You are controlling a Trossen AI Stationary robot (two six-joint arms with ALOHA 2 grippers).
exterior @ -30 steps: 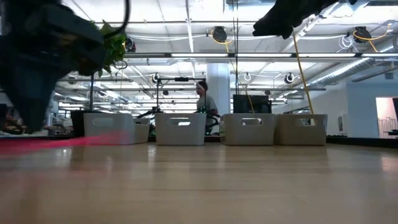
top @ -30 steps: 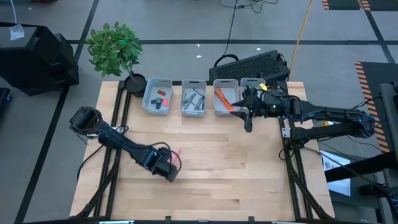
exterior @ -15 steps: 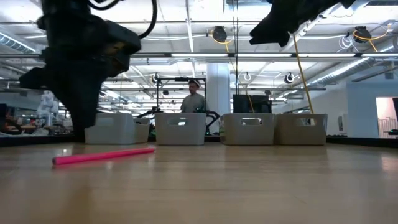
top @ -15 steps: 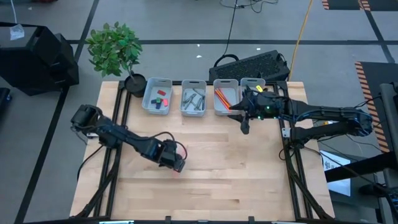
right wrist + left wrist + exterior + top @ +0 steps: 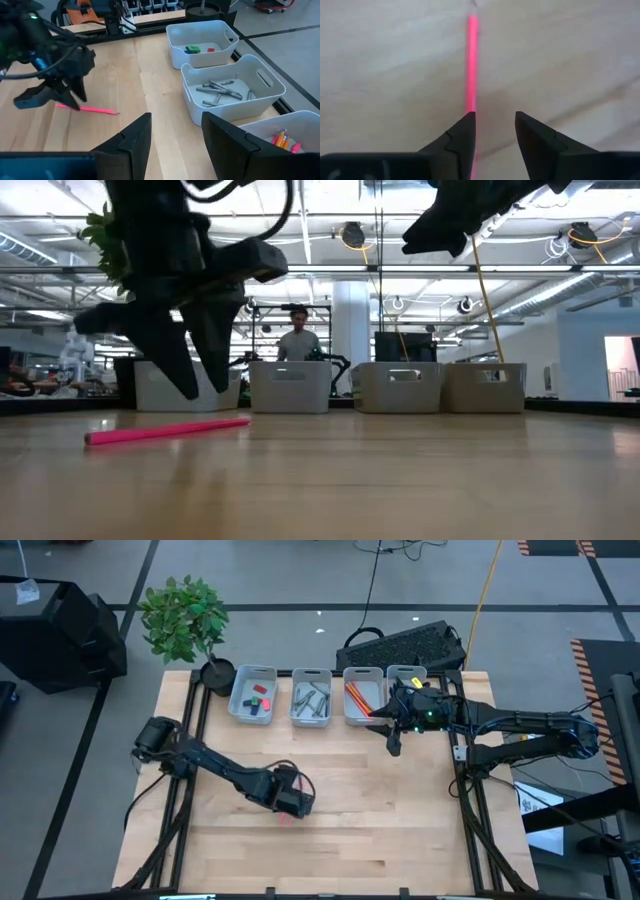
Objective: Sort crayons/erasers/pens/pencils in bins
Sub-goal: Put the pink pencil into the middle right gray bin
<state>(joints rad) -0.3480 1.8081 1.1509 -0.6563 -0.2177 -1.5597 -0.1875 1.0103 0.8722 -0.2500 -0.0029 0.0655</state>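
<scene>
Here left gripper (image 5: 205, 385) hovers, fingers apart, over pink stick (image 5: 165, 430) on counter (image 5: 380, 800); right gripper (image 5: 392, 743) open near bins (image 5: 307, 698).

Overhead, table-level and two wrist views, all sharing the table (image 5: 380, 800).

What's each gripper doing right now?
Left gripper: open, empty, above the pink stick.
Right gripper: open, empty, near the bins.

**Count on the table**

Four bins (image 5: 253, 693) sit in a row at 12 o'clock. One pink stick (image 5: 166, 430) lies loose near the centre. At least four erasers (image 5: 260, 696) show in the bin toward 11 o'clock. Two arms.
</scene>
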